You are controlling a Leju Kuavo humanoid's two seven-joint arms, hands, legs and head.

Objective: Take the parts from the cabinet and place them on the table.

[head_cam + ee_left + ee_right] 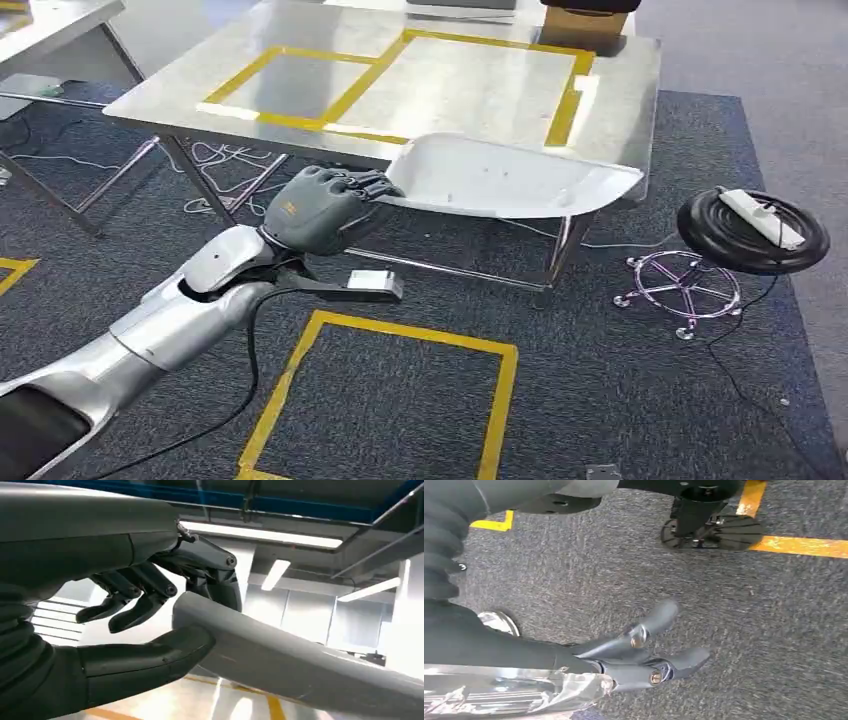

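Note:
My left hand (322, 207) grips one end of a long white curved plastic part (510, 180), held level in the air in front of the steel table (620, 95), near its front edge. In the left wrist view the thumb (150, 655) lies under the part (280, 660) and the dark fingers (210, 575) curl over its rim. My right hand (644, 650) hangs over the grey carpet with its fingers apart and nothing in them.
The table top carries yellow tape rectangles (300, 85) and a brown box (585, 25) at the far edge. A black stool (750, 230) with a white power strip stands at the right. A yellow tape square (390, 400) marks the carpet. Cables (225, 165) lie under the table.

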